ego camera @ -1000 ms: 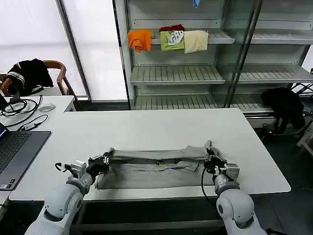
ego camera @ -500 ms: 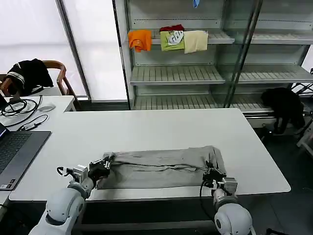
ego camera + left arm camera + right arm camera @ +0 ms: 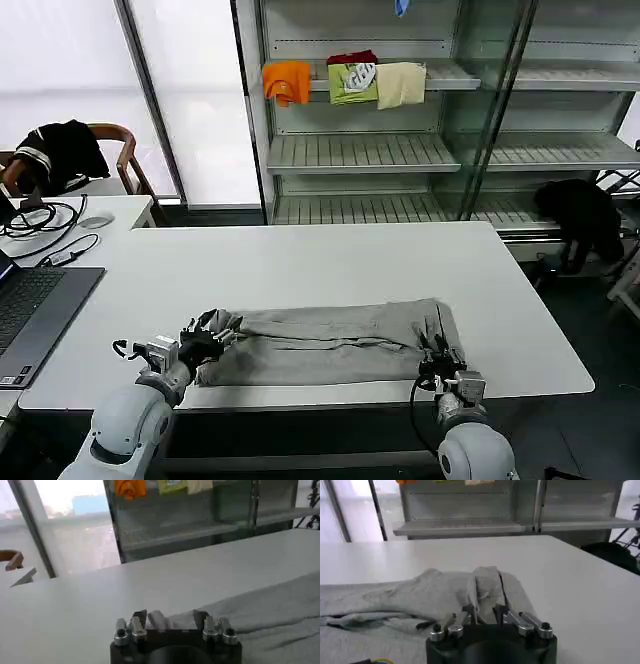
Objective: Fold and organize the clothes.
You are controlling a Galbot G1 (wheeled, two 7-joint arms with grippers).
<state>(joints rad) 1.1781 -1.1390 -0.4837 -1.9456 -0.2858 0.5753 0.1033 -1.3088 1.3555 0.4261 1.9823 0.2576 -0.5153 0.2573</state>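
- On the white table (image 3: 330, 265), near its front edge, lies one light grey shirt (image 3: 325, 343), folded into a long flat band running left to right.
- Two grippers are at it, one per end. The left gripper (image 3: 207, 335) sits at the shirt's left end, and from its wrist cam (image 3: 170, 621) the fingers are wide open with a fold of grey cloth bunched up beyond them, so it hasn't got hold of the shirt.
- The right gripper (image 3: 440, 355) is at the right end by the table's front edge. On its wrist cam (image 3: 484, 616) the fingers are spread with cloth lying in and under the gap, and I honestly can't tell if it's pinching anything or just resting there.
- Behind the table there's one metal shelf unit (image 3: 400, 150) with three folded pieces side by side on an upper shelf: one orange (image 3: 286, 80), one green (image 3: 352, 82), one cream (image 3: 400, 83).
- Off to the robot's left is one laptop (image 3: 35, 310) on a side desk, plus one wooden chair (image 3: 125, 150) with a black garment (image 3: 60, 150) dumped on it.
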